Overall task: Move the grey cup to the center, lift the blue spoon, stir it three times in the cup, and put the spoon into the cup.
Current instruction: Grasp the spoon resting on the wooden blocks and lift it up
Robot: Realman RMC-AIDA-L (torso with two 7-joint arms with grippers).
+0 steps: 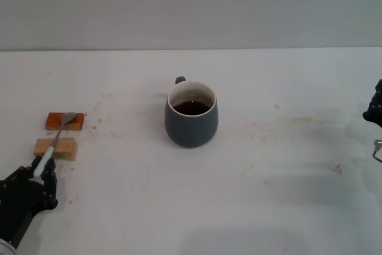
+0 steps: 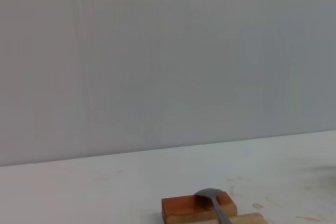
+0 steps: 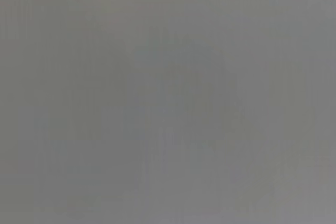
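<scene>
The grey cup [image 1: 191, 125] stands upright mid-table with dark brown liquid inside and its handle turned to the far side. The blue spoon [image 1: 55, 140] lies across two small wooden blocks at the left, its metal bowl on the far block and its pale handle pointing toward me. The spoon's bowl also shows in the left wrist view [image 2: 211, 196]. My left gripper [image 1: 39, 173] is at the near left, open, with its fingers on either side of the handle's end. My right gripper [image 1: 375, 108] is parked at the right edge, mostly cut off.
A red-brown block [image 1: 73, 122] and a tan block [image 1: 67, 148] carry the spoon. The white table [image 1: 286, 195] has faint brown stains at the right and crumbs near the blocks. A grey wall stands behind. The right wrist view shows only plain grey.
</scene>
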